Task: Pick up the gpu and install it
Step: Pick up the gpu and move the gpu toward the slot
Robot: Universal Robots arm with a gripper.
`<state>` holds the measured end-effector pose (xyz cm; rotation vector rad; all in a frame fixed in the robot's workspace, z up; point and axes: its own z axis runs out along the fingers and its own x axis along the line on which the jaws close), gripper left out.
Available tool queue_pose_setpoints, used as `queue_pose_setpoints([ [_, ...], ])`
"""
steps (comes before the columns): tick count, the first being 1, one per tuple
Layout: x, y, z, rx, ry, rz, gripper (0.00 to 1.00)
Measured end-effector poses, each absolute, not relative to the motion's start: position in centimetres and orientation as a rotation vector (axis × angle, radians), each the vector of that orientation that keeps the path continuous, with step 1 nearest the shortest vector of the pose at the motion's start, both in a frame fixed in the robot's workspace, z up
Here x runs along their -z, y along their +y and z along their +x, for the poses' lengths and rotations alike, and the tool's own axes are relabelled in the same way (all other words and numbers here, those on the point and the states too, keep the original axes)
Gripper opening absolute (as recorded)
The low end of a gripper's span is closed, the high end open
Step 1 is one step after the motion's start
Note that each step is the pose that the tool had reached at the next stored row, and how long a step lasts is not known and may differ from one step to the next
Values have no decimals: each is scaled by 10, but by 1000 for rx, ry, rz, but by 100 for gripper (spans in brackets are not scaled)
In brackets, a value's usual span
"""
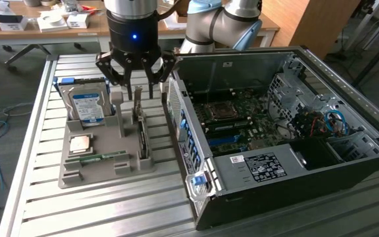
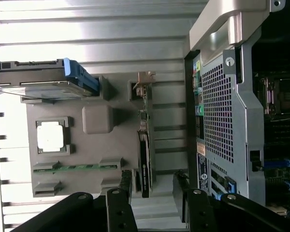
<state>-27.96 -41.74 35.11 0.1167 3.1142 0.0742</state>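
Observation:
The gpu (image 1: 141, 134) is a thin dark card standing on edge in a slot of the grey holder (image 1: 100, 170), close to the computer case. In the wrist view the gpu (image 2: 144, 150) runs lengthwise, with its pale metal bracket (image 2: 144, 81) at the end away from my fingers. My gripper (image 1: 140, 94) hangs open just above the card's far end. In the wrist view my gripper (image 2: 152, 189) has one dark finger (image 2: 126, 186) on each side of the card's line, and nothing is held.
The open computer case (image 1: 347, 163) lies at the exterior view's right, its motherboard (image 1: 232, 123) exposed. The holder also carries a hard drive (image 1: 87, 104) with a blue-white label, a CPU (image 1: 79, 143) and a green memory stick (image 1: 102, 157). Slatted metal table (image 1: 97, 212) beneath.

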Motion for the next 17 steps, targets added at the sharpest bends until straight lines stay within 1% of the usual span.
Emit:
queue_pose_setpoints([
  [17,-334,-417,-280,-74,3114,117,47],
])
